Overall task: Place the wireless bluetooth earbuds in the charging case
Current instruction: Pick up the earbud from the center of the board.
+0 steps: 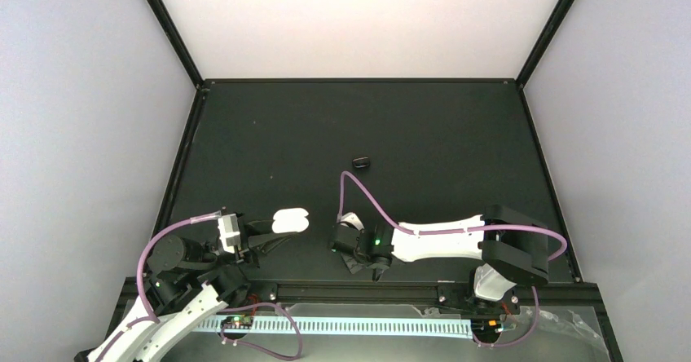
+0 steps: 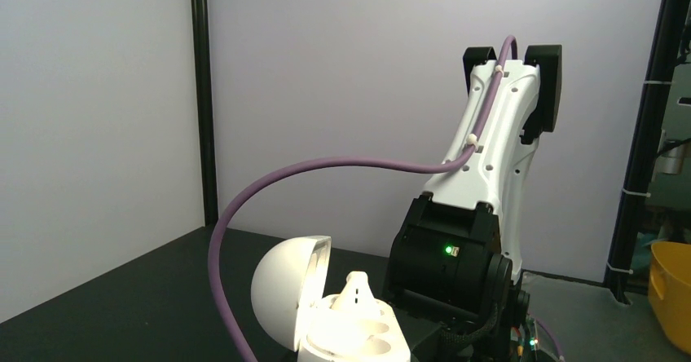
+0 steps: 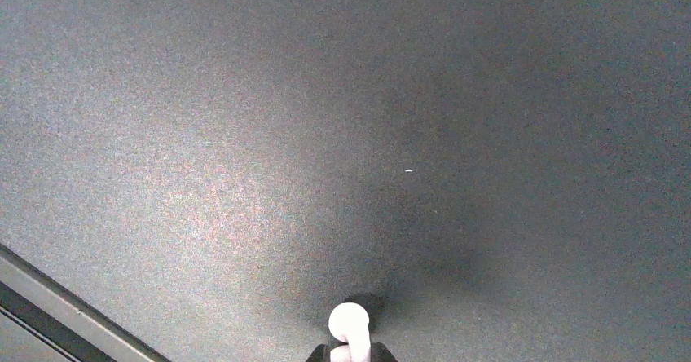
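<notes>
The white charging case (image 1: 291, 220) hangs open just above the table's near left, and my left gripper (image 1: 273, 231) is shut on it. In the left wrist view its lid (image 2: 285, 293) stands up and one white earbud (image 2: 356, 289) sits stem-up in the base (image 2: 326, 337), beside two round wells; my own fingers are out of frame there. My right gripper (image 1: 352, 256) points down at the mat near the front edge. Its black fingertips (image 3: 322, 354) are shut on a second white earbud (image 3: 349, 324), held just above the mat.
A small black pebble-like object (image 1: 361, 162) lies alone mid-table. The right arm's black and white body (image 2: 456, 256) stands close behind the case, its purple cable (image 2: 244, 207) arching over. A metal rail (image 1: 350, 287) runs along the near edge. A yellow bin (image 2: 672, 293) sits off the table.
</notes>
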Tool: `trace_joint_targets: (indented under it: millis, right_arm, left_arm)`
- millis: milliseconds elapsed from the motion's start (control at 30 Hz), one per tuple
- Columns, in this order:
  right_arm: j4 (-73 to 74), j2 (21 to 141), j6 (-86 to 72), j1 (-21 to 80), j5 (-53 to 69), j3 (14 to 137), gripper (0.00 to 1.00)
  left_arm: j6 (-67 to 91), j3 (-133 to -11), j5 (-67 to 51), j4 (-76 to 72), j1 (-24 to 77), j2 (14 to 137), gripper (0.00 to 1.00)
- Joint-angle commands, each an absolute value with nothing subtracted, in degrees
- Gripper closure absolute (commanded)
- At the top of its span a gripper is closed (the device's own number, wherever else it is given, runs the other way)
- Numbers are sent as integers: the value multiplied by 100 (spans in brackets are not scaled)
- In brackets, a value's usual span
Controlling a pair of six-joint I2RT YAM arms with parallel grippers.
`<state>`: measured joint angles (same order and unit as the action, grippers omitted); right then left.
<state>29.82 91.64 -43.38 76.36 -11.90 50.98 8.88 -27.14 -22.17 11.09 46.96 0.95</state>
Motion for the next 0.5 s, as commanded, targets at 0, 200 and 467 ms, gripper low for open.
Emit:
trace_joint_targets:
  millis: [0,200,467]
  right_arm:
    - [2920,9032,-4313,7602,-1322,5118,90]
    - [2910,8995,-4322,7599,-1316,5124,99]
    - [2883,8957,-4341,7602,-1295,5102,99]
  left_arm:
    - [844,-2725,-2189,1028,4711,35,99]
    - [844,-2725,-2191,1037,4711,26,98]
    - [852,-2725,-2183,1046,4712,18,99]
